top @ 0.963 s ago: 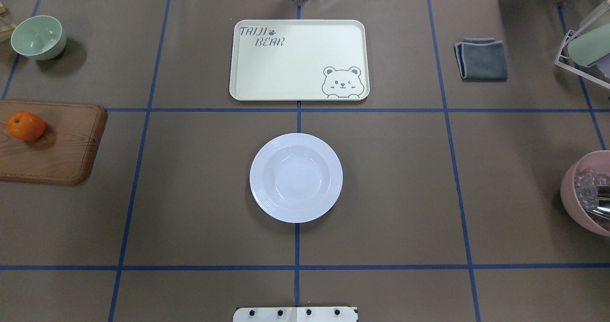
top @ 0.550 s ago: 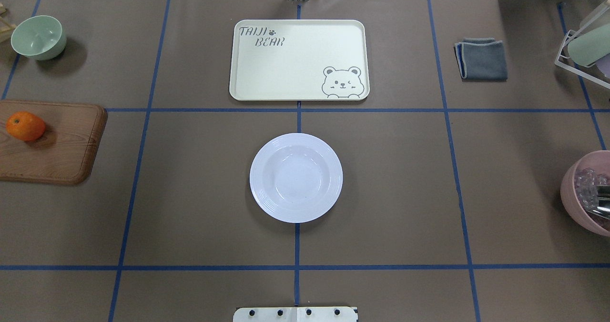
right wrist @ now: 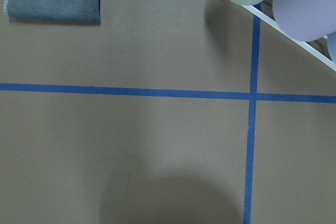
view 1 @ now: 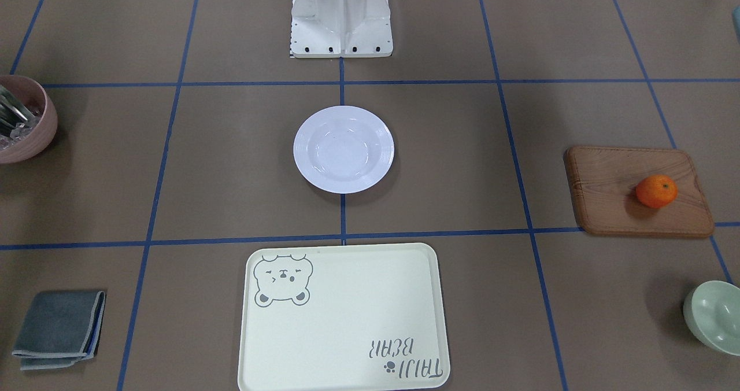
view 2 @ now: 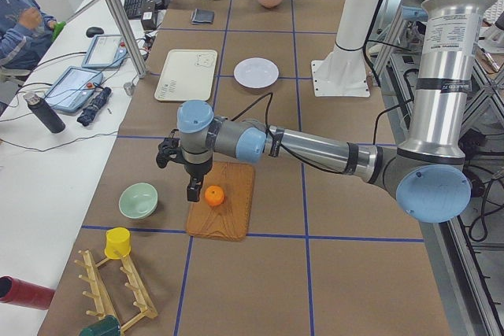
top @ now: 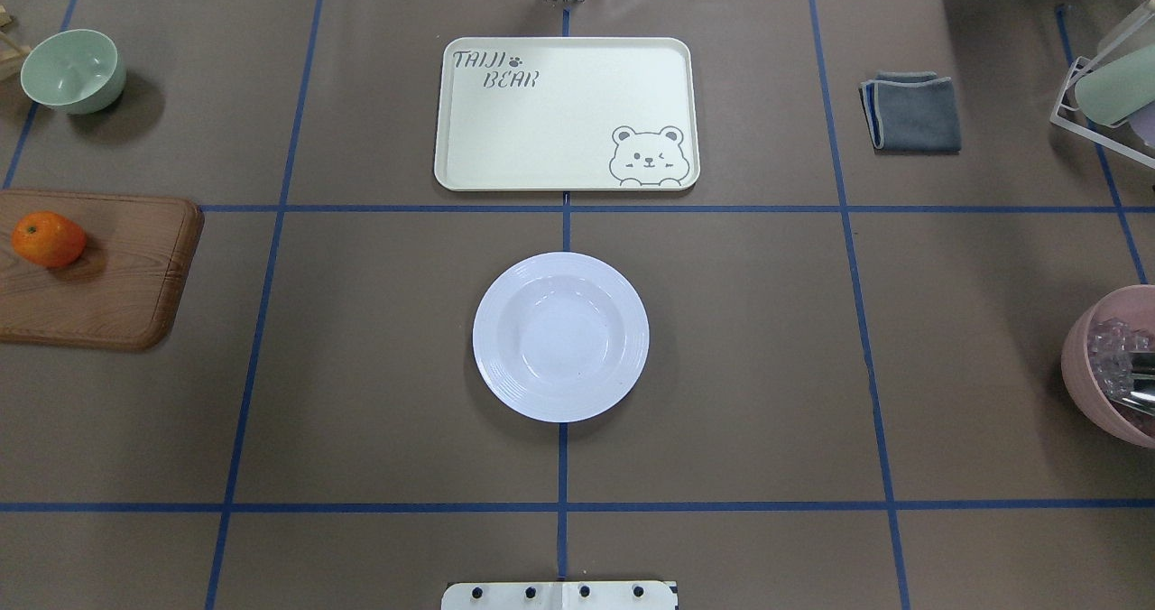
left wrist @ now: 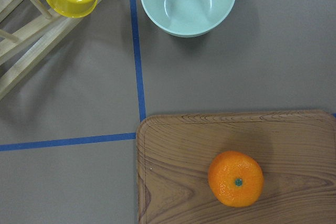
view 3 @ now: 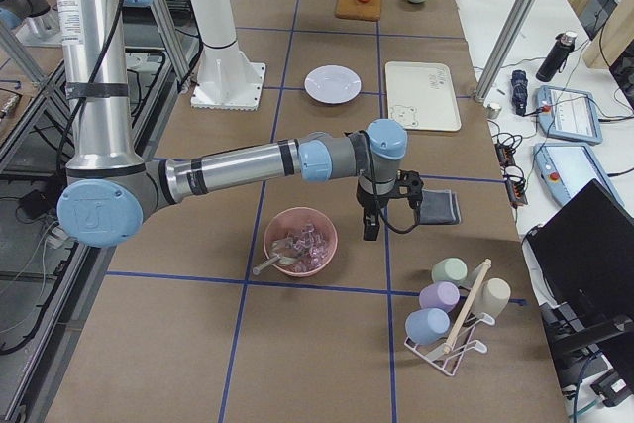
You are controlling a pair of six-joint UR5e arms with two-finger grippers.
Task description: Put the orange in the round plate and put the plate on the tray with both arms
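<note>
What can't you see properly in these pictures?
1. Left gripper: only the left side view shows it, small and dark, so open or shut is unclear.
2. Pink bowl: cut off by the overhead view's right edge.
3. Wooden board: cut off by that view's left edge.

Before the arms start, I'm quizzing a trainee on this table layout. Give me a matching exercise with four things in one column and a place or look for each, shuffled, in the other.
Things:
1. orange
2. round plate
3. tray
4. grey cloth

Descriptions:
A. folded, on the robot's right side
B. resting on the wooden board
C. glossy white, sunken centre
D. cream, printed with a bear face

Pairs: 1-B, 2-C, 3-D, 4-A
</note>
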